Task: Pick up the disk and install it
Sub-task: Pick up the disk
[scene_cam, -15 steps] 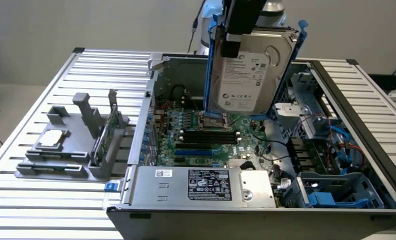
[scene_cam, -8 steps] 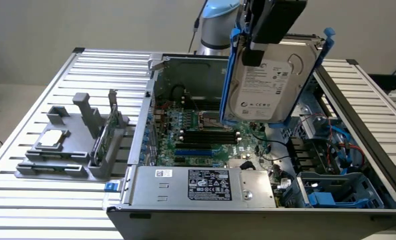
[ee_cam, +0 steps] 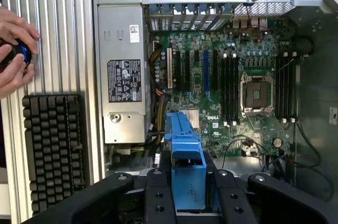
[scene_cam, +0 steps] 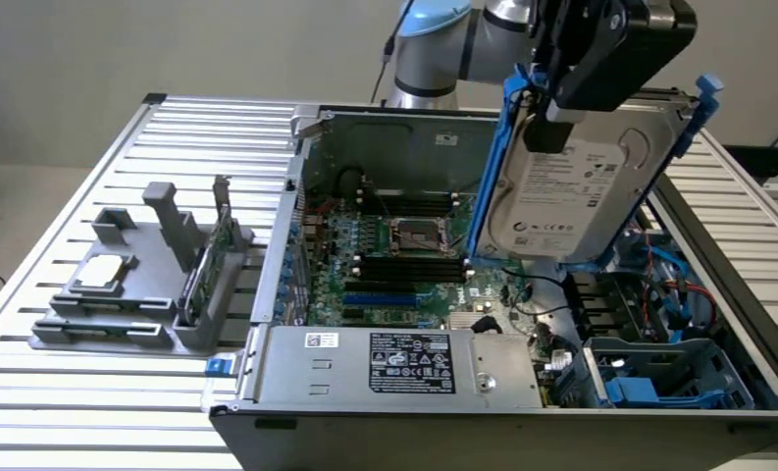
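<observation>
The gripper [scene_cam: 552, 113] clamps the disk [scene_cam: 565, 201], nearly upright above the open computer case [scene_cam: 389, 137] holding a motherboard [scene_cam: 402, 245] and power supply [scene_cam: 395, 361].

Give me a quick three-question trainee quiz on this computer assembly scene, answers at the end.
1. True or false: the pincer holds the disk above the open computer case.
2. What frames the disk? A: red rails. B: blue rails. C: nothing.
3. Fill in: the green circuit card stands in a grey holder to the exterior view's ____ of the case.
Key: 1 true; 2 B; 3 left.
</observation>
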Robot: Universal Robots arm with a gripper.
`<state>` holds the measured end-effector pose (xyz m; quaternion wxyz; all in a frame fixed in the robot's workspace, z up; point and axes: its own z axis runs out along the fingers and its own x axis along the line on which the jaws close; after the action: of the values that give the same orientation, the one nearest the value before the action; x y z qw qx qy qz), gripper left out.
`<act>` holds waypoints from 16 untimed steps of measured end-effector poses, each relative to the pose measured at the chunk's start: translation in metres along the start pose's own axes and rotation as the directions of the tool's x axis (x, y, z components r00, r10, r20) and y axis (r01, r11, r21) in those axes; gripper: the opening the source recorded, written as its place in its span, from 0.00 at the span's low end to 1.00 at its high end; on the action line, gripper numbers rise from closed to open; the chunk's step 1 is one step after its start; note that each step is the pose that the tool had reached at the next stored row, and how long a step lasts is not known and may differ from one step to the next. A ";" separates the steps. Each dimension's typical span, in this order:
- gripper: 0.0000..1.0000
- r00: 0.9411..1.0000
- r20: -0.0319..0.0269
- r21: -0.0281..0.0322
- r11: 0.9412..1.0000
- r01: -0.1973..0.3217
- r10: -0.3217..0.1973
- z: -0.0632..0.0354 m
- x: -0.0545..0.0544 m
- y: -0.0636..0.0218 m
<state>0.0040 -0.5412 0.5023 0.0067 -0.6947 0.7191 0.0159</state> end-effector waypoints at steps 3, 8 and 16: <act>0.33 1.000 0.000 0.000 1.000 0.000 0.000 0.0000 0.008 -0.0097; 0.33 1.000 0.000 0.000 1.000 0.000 0.000 0.0003 0.022 -0.0259; 0.33 1.000 0.000 0.000 1.000 0.000 0.000 0.0011 0.044 -0.0512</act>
<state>0.0536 -0.5867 0.4991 0.0067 -0.6947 0.7191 0.0160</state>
